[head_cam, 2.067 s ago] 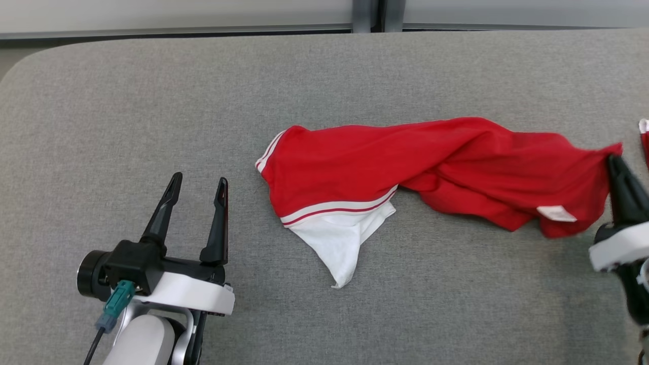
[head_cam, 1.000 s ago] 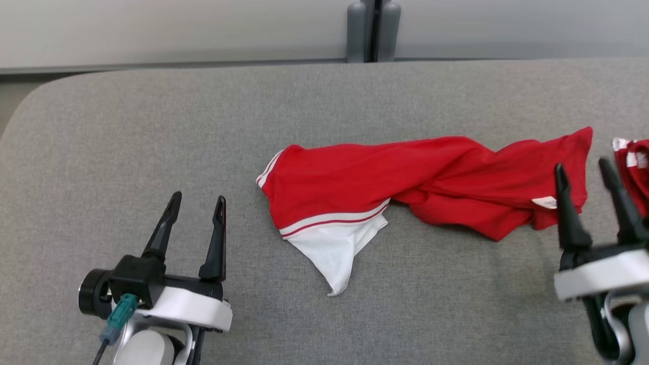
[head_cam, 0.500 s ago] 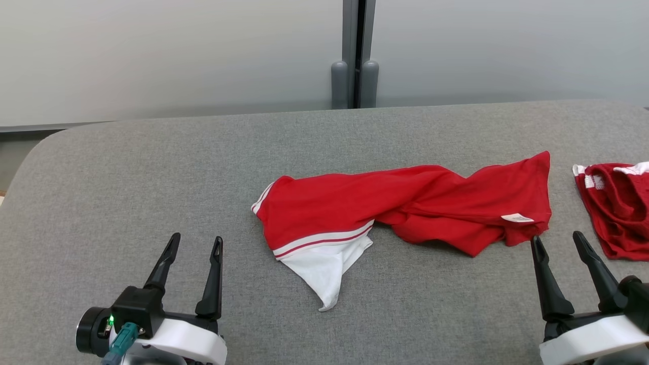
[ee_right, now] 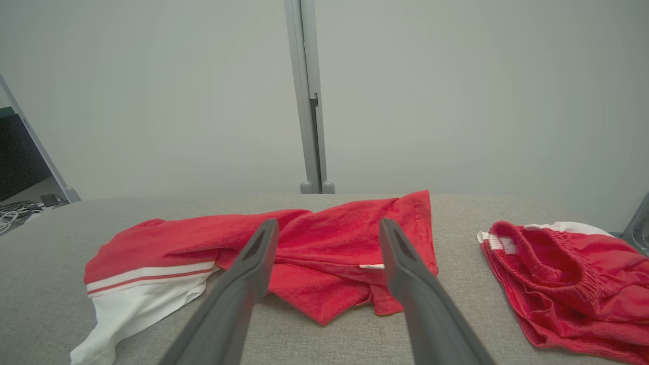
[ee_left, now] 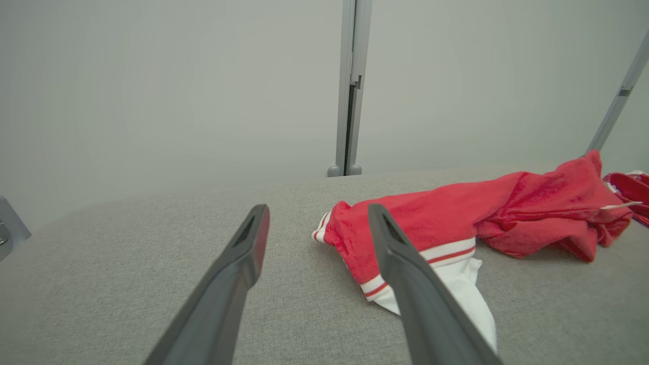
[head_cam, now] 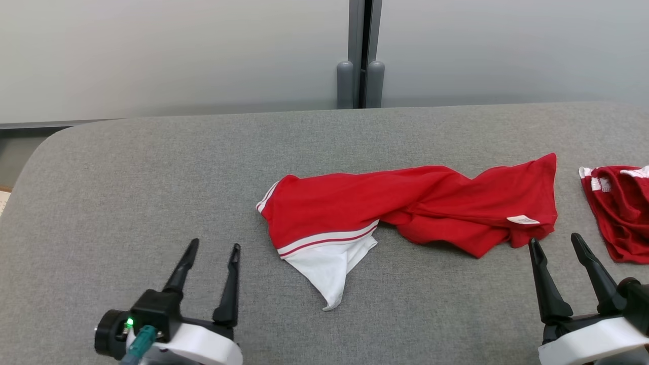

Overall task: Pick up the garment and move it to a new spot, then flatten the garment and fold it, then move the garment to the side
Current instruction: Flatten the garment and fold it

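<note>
While both the left gripper (head_cam: 215, 245) and right gripper (head_cam: 553, 239) hang spread and empty, the twisted red-and-white cloth garment (head_cam: 405, 208) may bunch further if a pinch catches several layers.

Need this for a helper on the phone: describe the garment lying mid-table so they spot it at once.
Start at the grey table before the pale wall. Near its middle lies a long, twisted red garment. Unlike the smaller red bundle at the right edge, it ends on the left in a pointed white flap below a striped band.
</note>
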`<state>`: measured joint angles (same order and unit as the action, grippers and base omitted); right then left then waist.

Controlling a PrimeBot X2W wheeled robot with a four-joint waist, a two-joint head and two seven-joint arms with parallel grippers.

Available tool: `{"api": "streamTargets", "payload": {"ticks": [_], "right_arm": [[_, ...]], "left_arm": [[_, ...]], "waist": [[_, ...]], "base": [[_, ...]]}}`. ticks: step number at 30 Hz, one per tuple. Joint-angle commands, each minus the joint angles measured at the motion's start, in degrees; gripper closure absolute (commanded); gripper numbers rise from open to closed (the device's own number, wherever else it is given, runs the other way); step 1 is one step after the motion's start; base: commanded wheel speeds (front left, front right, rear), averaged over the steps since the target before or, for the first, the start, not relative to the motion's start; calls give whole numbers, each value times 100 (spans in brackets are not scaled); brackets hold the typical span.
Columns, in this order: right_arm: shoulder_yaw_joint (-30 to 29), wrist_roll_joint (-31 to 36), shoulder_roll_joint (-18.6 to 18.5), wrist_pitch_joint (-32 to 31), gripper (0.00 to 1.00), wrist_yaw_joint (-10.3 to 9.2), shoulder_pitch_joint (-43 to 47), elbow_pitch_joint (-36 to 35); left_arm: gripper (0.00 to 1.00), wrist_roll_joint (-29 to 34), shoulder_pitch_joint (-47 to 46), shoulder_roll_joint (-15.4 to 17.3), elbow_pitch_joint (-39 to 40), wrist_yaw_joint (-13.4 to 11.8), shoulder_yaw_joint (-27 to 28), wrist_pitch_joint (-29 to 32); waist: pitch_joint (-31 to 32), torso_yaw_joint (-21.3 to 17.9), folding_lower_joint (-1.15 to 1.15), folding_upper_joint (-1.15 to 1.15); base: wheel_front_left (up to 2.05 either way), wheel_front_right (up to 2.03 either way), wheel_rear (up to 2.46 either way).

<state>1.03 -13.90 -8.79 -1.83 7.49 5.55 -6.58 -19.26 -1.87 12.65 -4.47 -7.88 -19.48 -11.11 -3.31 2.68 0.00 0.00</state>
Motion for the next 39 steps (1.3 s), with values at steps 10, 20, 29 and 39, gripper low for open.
{"api": "streamTargets", "payload": {"ticks": [10, 20, 29, 39], "right_arm": [[111, -64, -13, -10, 0, 0, -217, -64], [87, -182, -29, 87, 0, 0, -433, 179], [-376, -388, -246, 226, 0, 0, -676, 789], [-297, -1005, -723, 243, 0, 0, -1779, 2034]], "left_arm": [[0, -226, -443, -527, -320, 643, -882, 546], [0, -500, -900, -797, -1613, 882, -1209, 916], [100, -601, -1233, -741, -2081, 908, -1043, 658], [100, -525, -1500, -661, -2088, 892, -1047, 537]], "waist": [[-399, -86, 0, 0], [-902, -388, 0, 0], [-1146, -415, 0, 0], [-1557, -307, 0, 0]], "base": [[0, 0, 0], [0, 0, 0], [0, 0, 0], [0, 0, 0]]}}
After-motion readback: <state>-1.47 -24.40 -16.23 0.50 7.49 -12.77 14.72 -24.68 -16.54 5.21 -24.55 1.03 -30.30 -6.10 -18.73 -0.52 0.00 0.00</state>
